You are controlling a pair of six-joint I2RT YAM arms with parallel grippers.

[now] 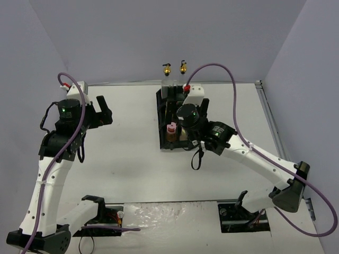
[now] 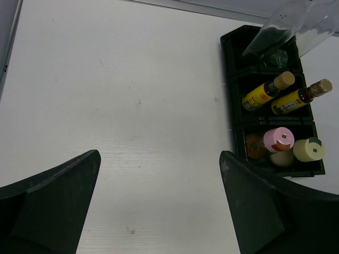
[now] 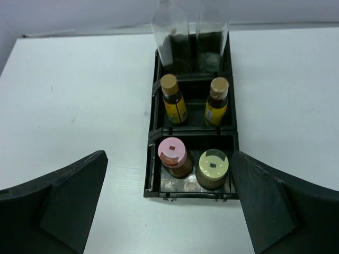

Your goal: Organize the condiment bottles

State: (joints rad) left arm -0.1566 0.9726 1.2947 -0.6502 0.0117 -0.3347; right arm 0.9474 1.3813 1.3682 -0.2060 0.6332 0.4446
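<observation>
Findings on position: all six bottles stand in the black tray (image 3: 150, 159), two to a compartment. The two tall clear bottles (image 3: 170, 32) occupy the far compartment, the two amber-yellow bottles (image 3: 174, 103) the middle one, and the pink-capped bottle (image 3: 174, 151) and cream-capped bottle (image 3: 213, 163) the near one. By how they lie, you may take the sorting as done or nearly so.

Grippers: your right gripper (image 3: 168, 156) hangs over the near end of the tray, jaws spread wide and holding nothing. Your left gripper (image 2: 160, 154) is likewise spread and empty, over bare worktop (image 2: 106, 79) well to the side of the tray.

Handling, as a judgement:
- All six look small, rigid and light; smooth sides suggest some slip under the pads.
- Whether they are glass or plastic cannot be told; treat them as breakable.
- The tall pair rise far above the tray wall and look prone to tipping; hold them at mid-body, above the wall.
- The amber pair stand upright in their compartment; take them at the neck, just under the stopper.
- The two short capped bottles sit close together and low in the tray; grip across the cap from above, one finger going between them.
</observation>
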